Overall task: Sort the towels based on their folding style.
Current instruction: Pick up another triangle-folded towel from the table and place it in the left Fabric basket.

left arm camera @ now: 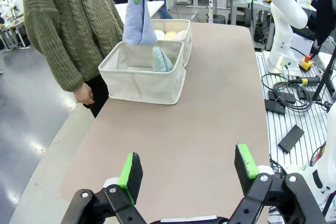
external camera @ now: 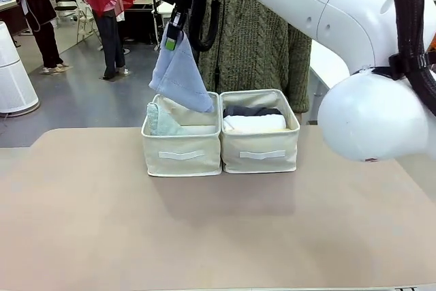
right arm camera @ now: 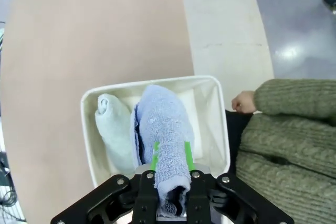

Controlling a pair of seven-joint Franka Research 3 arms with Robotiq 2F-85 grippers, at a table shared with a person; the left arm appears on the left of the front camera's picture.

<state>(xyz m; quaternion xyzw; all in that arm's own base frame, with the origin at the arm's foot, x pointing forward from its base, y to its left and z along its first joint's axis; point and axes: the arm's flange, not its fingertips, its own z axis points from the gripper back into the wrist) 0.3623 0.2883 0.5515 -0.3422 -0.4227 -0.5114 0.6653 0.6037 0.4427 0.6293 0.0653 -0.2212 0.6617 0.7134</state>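
At upper centre of the front view, right pincer (external camera: 170, 37) clenched on the top corner of a light blue towel (external camera: 180, 76), hanging above the left cream bin (external camera: 181, 155), its lower tip just at the bin's rim. Inside that bin, a pale teal towel (external camera: 160, 122) standing against the left wall. In the right cream bin (external camera: 261, 152), touching the first, a white rolled towel (external camera: 255, 123) with a dark grey towel (external camera: 251, 110) behind. Behind the bins, a person in an olive knit sweater (external camera: 255, 46). At the bottom of the left wrist view, left pincer (left arm camera: 189, 169) released, green pads wide apart above the bare tabletop (left arm camera: 199, 124).
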